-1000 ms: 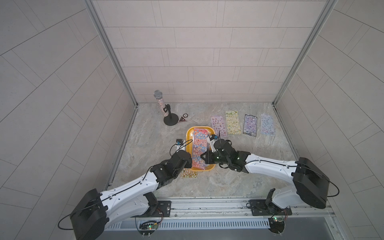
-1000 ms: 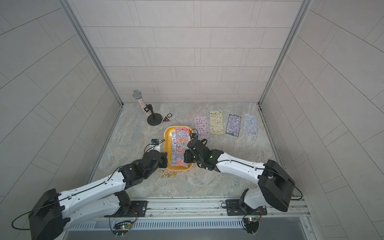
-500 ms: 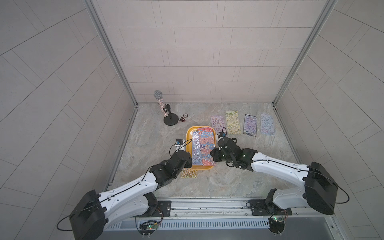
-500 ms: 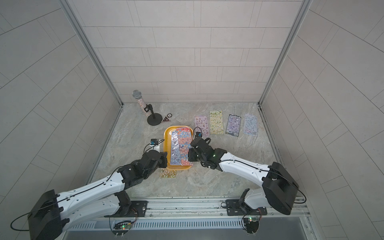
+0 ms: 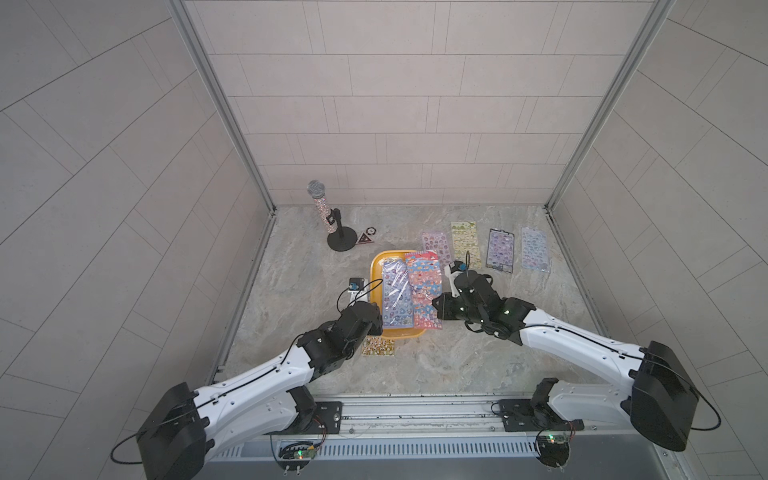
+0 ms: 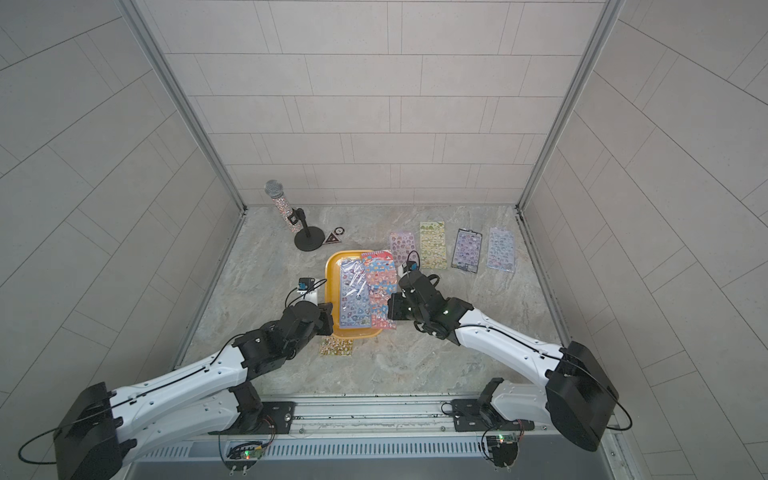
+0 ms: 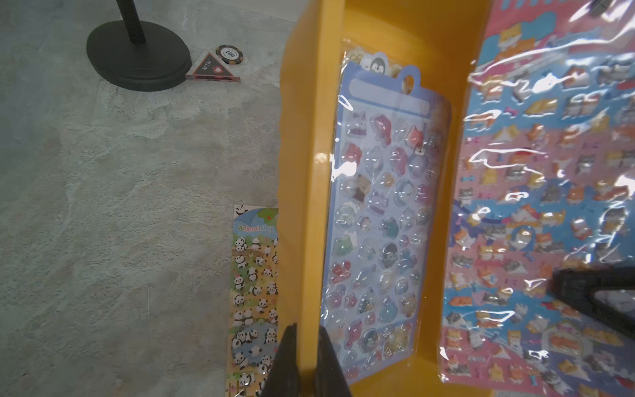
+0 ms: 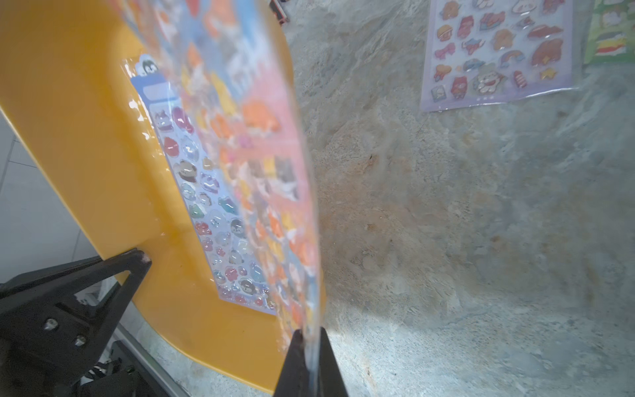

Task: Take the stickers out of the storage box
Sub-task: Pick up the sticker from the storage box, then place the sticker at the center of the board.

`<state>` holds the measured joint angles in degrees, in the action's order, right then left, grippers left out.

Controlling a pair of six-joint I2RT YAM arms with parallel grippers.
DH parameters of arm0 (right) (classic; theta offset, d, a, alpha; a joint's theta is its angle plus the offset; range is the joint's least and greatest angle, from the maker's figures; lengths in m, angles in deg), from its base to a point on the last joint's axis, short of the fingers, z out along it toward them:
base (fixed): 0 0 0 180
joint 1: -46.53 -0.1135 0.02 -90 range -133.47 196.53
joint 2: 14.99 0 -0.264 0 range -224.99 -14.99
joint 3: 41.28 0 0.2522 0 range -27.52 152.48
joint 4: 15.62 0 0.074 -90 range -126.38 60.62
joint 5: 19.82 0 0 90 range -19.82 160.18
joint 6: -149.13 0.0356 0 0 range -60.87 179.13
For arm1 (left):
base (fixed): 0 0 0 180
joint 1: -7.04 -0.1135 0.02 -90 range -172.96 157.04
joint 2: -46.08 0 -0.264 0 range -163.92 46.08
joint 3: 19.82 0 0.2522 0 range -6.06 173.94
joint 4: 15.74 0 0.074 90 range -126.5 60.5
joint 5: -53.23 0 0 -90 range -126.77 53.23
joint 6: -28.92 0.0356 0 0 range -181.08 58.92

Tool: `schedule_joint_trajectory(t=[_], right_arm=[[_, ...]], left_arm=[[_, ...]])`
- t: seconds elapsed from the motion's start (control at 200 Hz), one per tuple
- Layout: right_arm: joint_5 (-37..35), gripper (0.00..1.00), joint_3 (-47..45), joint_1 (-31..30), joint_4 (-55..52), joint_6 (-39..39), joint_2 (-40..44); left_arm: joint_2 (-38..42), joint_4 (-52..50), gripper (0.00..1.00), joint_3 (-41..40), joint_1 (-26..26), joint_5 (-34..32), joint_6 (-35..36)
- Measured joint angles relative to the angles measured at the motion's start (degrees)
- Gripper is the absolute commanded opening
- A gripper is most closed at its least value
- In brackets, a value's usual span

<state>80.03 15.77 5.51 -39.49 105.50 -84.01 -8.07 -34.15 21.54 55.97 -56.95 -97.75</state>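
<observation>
Since a second ago, the right gripper [image 5: 435, 309] has drawn the red sticker sheet [image 5: 422, 291] sideways. In both top views we see it overhanging the right rim of the storage box [image 5: 376, 272], with a blue sticker sheet [image 6: 353, 295] lying flat inside. Our left wrist view shows the left gripper [image 7: 307, 340] clamped on the box wall. Our right wrist view shows the right jaws pinching the red sheet's edge, which is raised above the box.
</observation>
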Motion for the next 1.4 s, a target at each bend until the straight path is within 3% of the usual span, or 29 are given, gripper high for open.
schedule_joint_trajectory(t=[0.405, 0.685, 0.986, 1.201, 1.401], right_arm=[[16.1, 0.0, -4.4, 10.3, 0.9, 0.1, 7.0], [20.1, 0.0, -5.3, 15.0, -1.1, 0.5, 7.0], [23.3, 0.0, -7.9, 11.9, 4.2, 5.7, -2.2], [23.5, 0.0, -8.4, 7.2, 11.2, 11.2, -12.2], [22.9, 0.07, -8.4, 4.1, 18.0, 16.2, -20.9]], left_arm=[[3.1, -2.2, 0.0, -0.6, 0.0, -7.5, -2.3], [9.8, -6.3, 0.0, -1.9, 0.0, -16.3, -5.8], [14.7, -9.5, 0.0, -3.5, 0.0, -22.6, -8.6], [14.8, -9.9, 0.0, -3.5, 0.0, -23.7, -9.2], [14.8, -9.9, 0.0, -3.5, 0.0, -23.8, -9.4]])
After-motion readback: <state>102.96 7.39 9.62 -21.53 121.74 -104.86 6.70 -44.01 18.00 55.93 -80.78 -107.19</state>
